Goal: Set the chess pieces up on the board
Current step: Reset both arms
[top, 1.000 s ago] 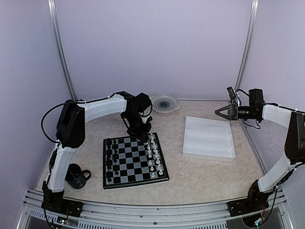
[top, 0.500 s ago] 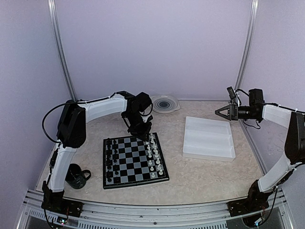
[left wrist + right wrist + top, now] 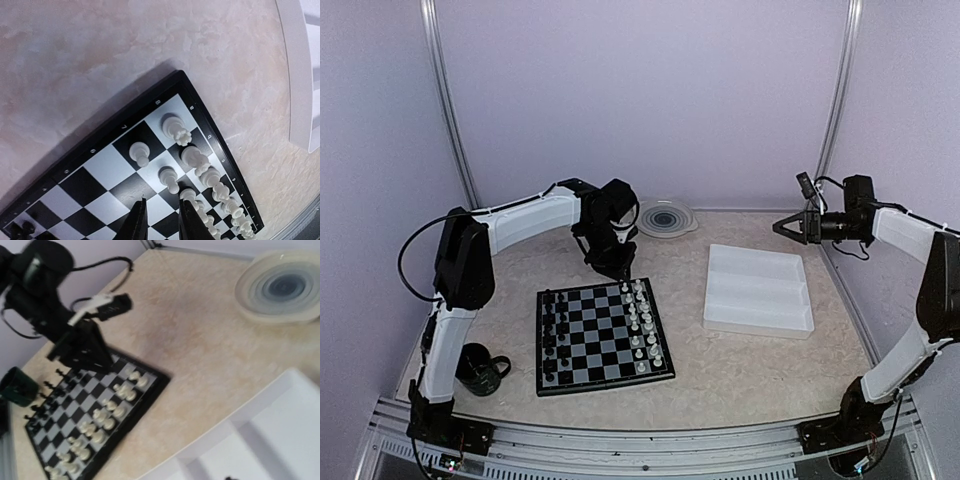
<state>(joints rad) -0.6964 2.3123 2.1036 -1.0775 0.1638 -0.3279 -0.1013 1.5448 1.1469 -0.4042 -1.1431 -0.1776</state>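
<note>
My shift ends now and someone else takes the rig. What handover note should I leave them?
Left claw: open, empty, over the board's far end by the white pieces.
Right claw: raised near the white tray's far side; open or shut unclear.
Done: in the top view, white pieces stand in two files on the board's right, black pieces in two on its left.
Left: verify the count and each square; no loose piece shows off the board.

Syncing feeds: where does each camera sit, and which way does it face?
Top external: above, behind the bases, looking down on the board; left arm, right arm show.
Left wrist: above the board's corner, looking down at white pieces; left gripper shows.
Right wrist: high, facing left across the board; left arm shows.
All share the board.
</note>
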